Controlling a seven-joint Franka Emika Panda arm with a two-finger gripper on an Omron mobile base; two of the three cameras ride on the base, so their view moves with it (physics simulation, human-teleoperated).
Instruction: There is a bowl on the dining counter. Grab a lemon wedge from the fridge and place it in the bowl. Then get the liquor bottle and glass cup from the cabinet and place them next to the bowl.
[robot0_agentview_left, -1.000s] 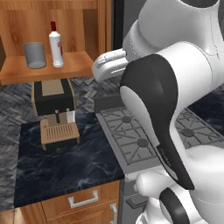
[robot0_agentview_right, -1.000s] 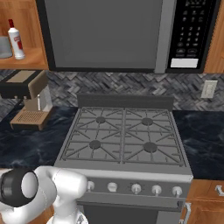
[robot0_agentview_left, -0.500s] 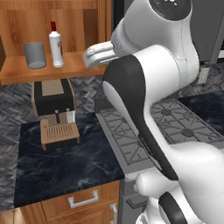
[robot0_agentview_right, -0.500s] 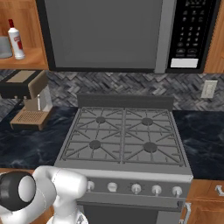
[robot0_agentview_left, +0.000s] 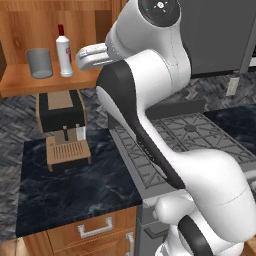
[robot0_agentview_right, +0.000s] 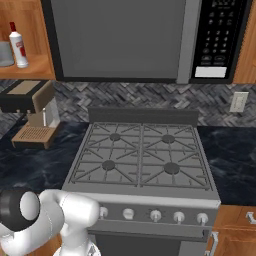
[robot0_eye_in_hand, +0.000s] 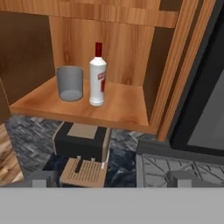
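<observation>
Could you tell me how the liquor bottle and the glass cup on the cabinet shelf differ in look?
The liquor bottle is white with a narrow neck and red cap; the glass cup is plain grey and straight-sided with an open top. The bottle stands taller and slimmer, the cup shorter and wider. The bottle carries a label with red print; the cup has no markings. Both stand upright, side by side on the cabinet shelf, ungrasped.

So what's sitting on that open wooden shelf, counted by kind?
Liquor bottle: 1
Glass cup: 1
Total: 2, standing side by side on the cabinet shelf, apart from each other.
</observation>
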